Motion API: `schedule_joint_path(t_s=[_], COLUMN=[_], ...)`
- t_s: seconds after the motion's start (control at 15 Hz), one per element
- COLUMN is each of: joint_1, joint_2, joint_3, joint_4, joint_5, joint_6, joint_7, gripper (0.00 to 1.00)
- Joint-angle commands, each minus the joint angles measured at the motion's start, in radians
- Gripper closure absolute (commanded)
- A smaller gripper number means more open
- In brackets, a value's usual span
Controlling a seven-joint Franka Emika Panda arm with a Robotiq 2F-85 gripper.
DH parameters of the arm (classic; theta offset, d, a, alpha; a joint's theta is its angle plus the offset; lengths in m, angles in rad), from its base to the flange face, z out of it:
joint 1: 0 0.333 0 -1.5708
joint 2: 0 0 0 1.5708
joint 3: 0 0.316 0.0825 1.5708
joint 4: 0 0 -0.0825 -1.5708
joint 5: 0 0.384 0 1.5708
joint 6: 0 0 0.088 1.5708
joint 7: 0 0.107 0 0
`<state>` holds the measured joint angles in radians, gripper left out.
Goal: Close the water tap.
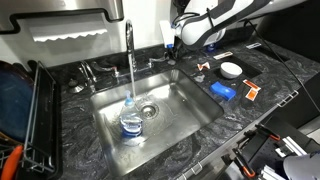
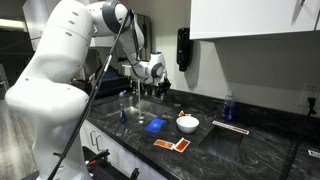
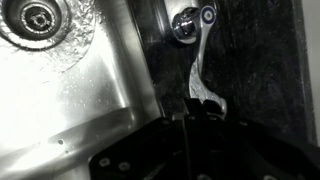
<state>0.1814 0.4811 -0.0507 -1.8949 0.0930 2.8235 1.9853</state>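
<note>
The water tap (image 1: 130, 45) is a tall chrome gooseneck behind the steel sink (image 1: 185, 108). Water runs from its spout down beside a clear blue-capped bottle (image 1: 131, 120) standing in the basin. My gripper (image 1: 172, 48) hangs over the tap's right side lever (image 1: 158, 62). In the wrist view that chrome lever (image 3: 198, 65) runs from its pivot down to my fingertips (image 3: 195, 108). The fingers are close together with the lever's flared end right at their tips. The gripper also shows in an exterior view (image 2: 158, 76), low behind the sink.
On the dark marble counter lie a white bowl (image 1: 231, 69), a blue sponge (image 1: 223, 91) and orange packets (image 1: 250, 94). A black dish rack (image 1: 30, 115) stands beside the sink. The drain (image 3: 35, 15) shows in the wrist view. A wall dispenser (image 2: 183, 48) hangs near the arm.
</note>
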Motion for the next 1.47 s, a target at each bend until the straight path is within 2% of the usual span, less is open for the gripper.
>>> schedule_joint_path(t_s=[0.0, 0.4, 0.67, 0.8, 1.0, 1.27, 1.4], joint_1=[0.028, 0.090, 0.142, 0.150, 0.102, -0.008, -0.034], joint_2=[0.055, 0.129, 0.164, 0.158, 0.099, 0.004, -0.050], joint_3=[-0.035, -0.118, -0.190, -0.196, -0.112, 0.060, 0.094], joint_4=[0.028, 0.073, 0.102, 0.103, 0.065, 0.014, -0.012], joint_5=[0.008, -0.008, -0.003, 0.000, 0.035, 0.090, 0.124], joint_6=[0.143, 0.280, 0.292, 0.268, 0.210, 0.099, 0.003], joint_7=[0.016, 0.082, 0.123, 0.124, 0.044, -0.092, -0.149], gripper=[1.00, 1.00, 1.00, 1.00, 1.00, 1.00, 1.00])
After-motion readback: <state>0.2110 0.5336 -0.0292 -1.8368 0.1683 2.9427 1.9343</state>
